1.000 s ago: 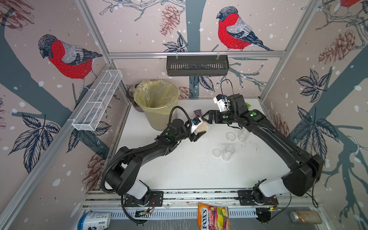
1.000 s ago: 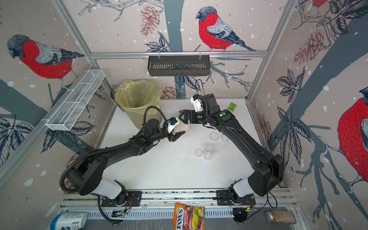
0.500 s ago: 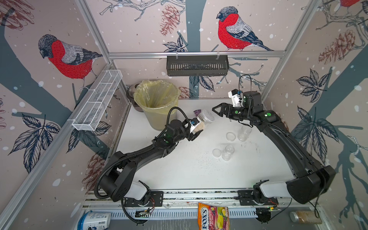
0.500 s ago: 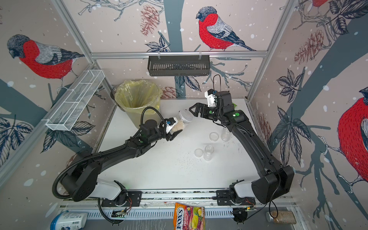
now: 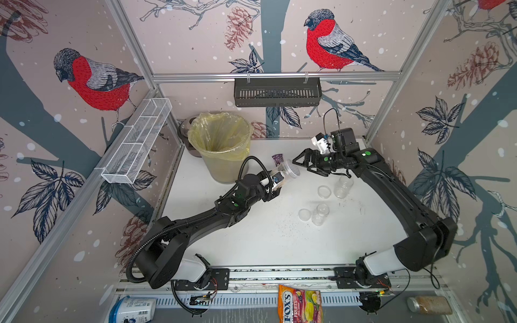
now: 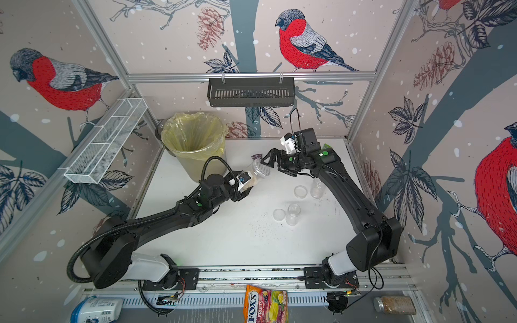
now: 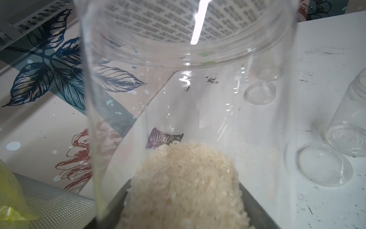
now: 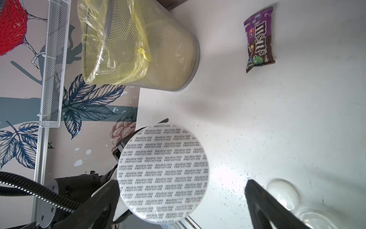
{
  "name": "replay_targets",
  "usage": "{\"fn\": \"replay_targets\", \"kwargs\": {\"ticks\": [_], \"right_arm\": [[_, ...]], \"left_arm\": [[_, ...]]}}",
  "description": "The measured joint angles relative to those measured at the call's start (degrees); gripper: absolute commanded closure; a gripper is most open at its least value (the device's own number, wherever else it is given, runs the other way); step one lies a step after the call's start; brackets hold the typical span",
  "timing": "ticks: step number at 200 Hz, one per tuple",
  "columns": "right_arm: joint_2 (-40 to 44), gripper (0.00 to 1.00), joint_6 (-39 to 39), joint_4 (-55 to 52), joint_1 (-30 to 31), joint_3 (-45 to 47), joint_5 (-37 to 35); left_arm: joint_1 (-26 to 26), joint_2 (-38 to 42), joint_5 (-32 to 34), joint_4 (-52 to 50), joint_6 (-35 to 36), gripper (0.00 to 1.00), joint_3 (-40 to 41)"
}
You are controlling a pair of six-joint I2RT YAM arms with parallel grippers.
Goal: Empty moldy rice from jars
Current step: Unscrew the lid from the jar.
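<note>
My left gripper (image 5: 275,183) is shut on the wide clear jar (image 5: 285,174), held tilted above the table with its dotted silver lid (image 5: 293,169) on. Pale moldy rice (image 7: 186,186) lies heaped at the gripper end of that jar. My right gripper (image 5: 301,165) hangs open just off the lid (image 8: 163,171), one finger (image 8: 99,202) beside its rim, not touching. Two slim jars (image 5: 343,186) (image 5: 320,214) stand open and look empty, each with its clear lid (image 5: 324,191) (image 5: 304,214) lying beside it.
A mesh bin with a yellow bag (image 5: 221,139) stands at the back left. A purple candy packet (image 8: 259,39) lies behind the held jar. Dark specks dot the table (image 5: 279,246) near the slim jars. A white mesh shelf (image 5: 137,142) hangs on the left wall.
My right gripper, still open, drew back to the right from the wide jar's lid end, then edged a little closer. The left arm keeps hold of the jar and has turned it slightly.
</note>
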State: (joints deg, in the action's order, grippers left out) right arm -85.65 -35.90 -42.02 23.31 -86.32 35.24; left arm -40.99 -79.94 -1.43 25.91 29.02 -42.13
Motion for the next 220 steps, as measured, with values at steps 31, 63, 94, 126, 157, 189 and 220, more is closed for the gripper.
{"fn": "replay_targets", "kwargs": {"ticks": [31,63,94,126,157,189,220], "right_arm": [[-1.4,0.0,-0.1,-2.1,1.4,-2.4,0.3],[-3.0,0.0,-0.1,-3.2,2.3,-2.9,0.3],[-4.8,0.0,0.3,-4.7,2.9,-4.5,0.3],[-5.7,0.0,1.4,-4.9,3.3,-5.4,0.5],[-6.9,0.01,1.7,-5.2,3.4,-5.8,1.2],[-8.3,0.03,3.0,-6.0,3.5,-7.1,2.0],[-8.9,0.05,3.2,-6.2,3.4,-7.4,2.6]], "left_arm": [[-0.2,-0.1,1.7,0.0,0.9,0.52,0.8],[-0.3,-0.1,1.9,0.0,1.2,0.52,1.0],[-0.3,-0.1,2.9,0.0,1.2,0.53,1.3],[-0.4,-0.1,2.9,0.0,1.2,0.53,1.6],[-0.4,-0.1,2.8,0.0,1.3,0.53,1.6],[-0.4,0.4,2.8,0.0,1.4,0.56,1.6],[-0.4,0.7,2.8,0.0,1.4,0.56,1.6]]}}
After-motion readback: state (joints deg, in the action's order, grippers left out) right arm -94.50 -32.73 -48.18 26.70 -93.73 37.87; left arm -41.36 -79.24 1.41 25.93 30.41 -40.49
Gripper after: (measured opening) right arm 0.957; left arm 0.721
